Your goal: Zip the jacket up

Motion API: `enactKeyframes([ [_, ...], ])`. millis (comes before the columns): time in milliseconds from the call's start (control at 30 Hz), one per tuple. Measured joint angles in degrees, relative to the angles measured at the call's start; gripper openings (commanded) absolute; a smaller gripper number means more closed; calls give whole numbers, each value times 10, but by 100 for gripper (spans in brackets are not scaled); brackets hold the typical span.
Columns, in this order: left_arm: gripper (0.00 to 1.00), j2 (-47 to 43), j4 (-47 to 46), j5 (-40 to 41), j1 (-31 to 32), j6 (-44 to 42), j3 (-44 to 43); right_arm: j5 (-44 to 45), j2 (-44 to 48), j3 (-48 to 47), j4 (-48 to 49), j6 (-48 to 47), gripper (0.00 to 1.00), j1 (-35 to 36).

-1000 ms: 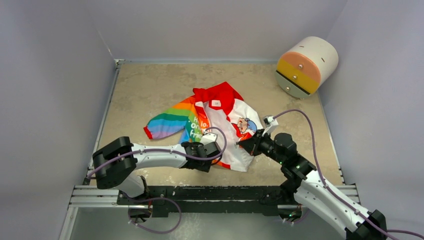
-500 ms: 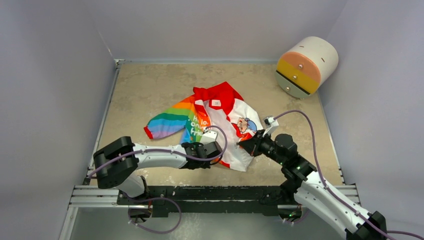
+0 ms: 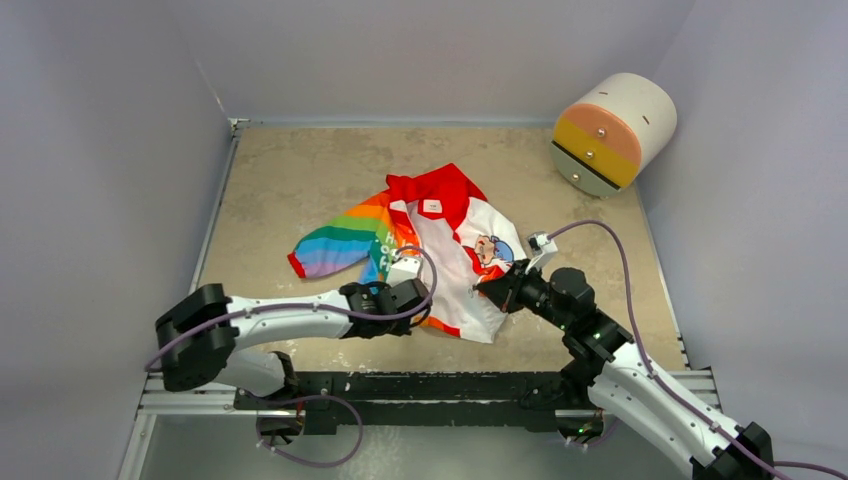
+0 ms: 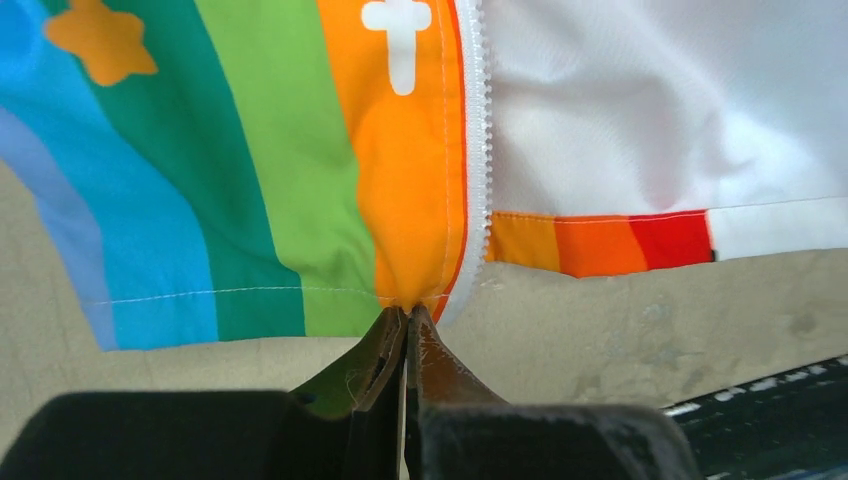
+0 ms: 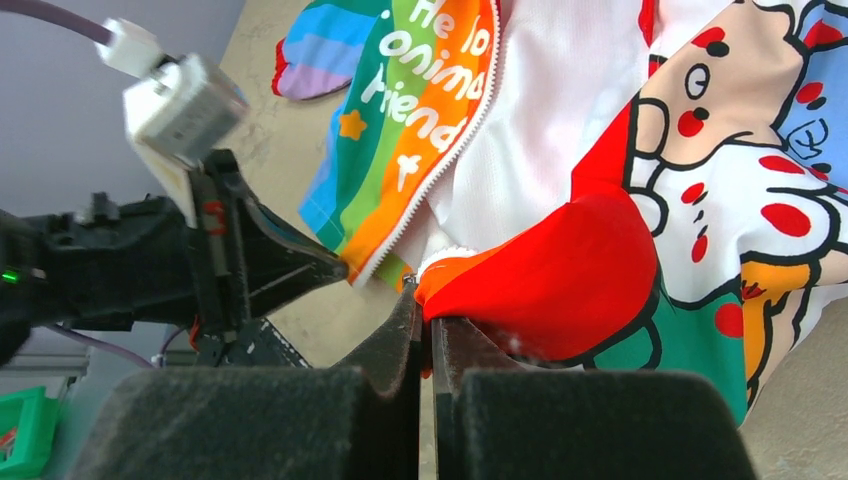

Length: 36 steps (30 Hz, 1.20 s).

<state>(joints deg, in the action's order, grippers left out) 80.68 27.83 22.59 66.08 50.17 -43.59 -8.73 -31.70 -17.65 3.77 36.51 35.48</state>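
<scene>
— Change?
— Now closed, left jaws pinching orange hem corner (image 4: pixel 410 285) of jacket (image 3: pixel 440 240), beside zipper teeth (image 4: pixel 478 150).
— Right?
— Pinching red hem (image 5: pixel 540 290), unmoved. Mid-frame on worktop (image 3: pixel 300 180), stretched, still unzipped.

Two white arms (image 3: pixel 290 315), black joints (image 3: pixel 195 340)
Purple cables (image 5: pixel 40 8) trail from both; left gripper (image 4: pixel 408 318) and right gripper (image 5: pixel 428 315) are matte black, fingers (image 4: pixel 440 365) tapered.

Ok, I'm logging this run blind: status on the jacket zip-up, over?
Left tool shut on jacket at the zipper's bottom end. Right tool shut on its red fold. Zip open, teeth unobstructed.
</scene>
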Motion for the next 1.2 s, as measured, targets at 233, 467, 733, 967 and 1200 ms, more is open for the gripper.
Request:
enactKeyframes([
  [233,0,-97,9,11,-20,3,0,-17,-1,1,40,0,0,0],
  [467,0,-148,-9,10,-42,16,0,-68,-27,12,122,-1,0,0],
  [733,0,-198,-92,8,-58,29,13,-143,-82,38,245,-2,0,0],
  [967,0,-226,-191,-2,-63,34,49,-186,-121,62,352,-3,0,0],
  [1200,0,-243,-286,-32,-64,37,96,-208,-169,71,457,-5,0,0],
])
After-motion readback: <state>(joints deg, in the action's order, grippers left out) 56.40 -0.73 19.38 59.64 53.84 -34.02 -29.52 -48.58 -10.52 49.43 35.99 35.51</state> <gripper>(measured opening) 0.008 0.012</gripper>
